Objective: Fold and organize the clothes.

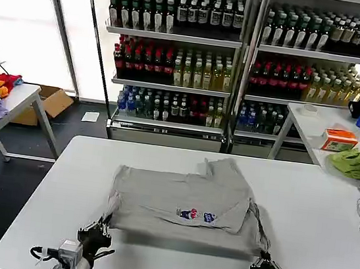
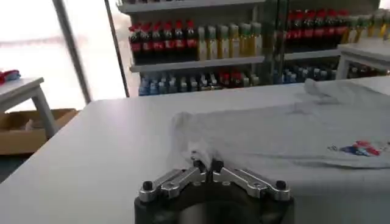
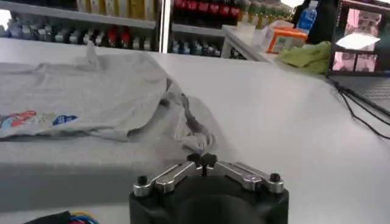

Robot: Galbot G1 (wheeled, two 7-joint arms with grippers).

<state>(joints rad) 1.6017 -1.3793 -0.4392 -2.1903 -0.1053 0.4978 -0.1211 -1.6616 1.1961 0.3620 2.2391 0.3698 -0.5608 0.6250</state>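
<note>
**Both claws pinched the near corners of the grey shirt**

A light grey shirt point(image 1: 184, 201) lay on the white counter point(image 1: 306, 237), near its middle. It was already partly folded, and a small multicolour print point(image 1: 196, 215) showed on its top layer, toward the robot's side. One part of the cloth stood out at the far edge.

The left claw point(image 1: 95, 235) was at the near left corner of the shirt. In the left wrist view, its fingers point(image 2: 196, 172) were clenched together, and a bunched bit of the grey cloth sat between their tips. The right claw point(image 1: 262, 263) was at the near right corner. In the right wrist view, its fingers point(image 3: 234, 170) were also closed, and they grasped a twisted fold of the same shirt. The near edge of the shirt was a little lifted between the two claws, with a shadow under it.

Behind the counter stood shelves with bottles point(image 1: 176, 61). A lime-green cloth point(image 1: 350, 161) lay on another table at the right.
</note>
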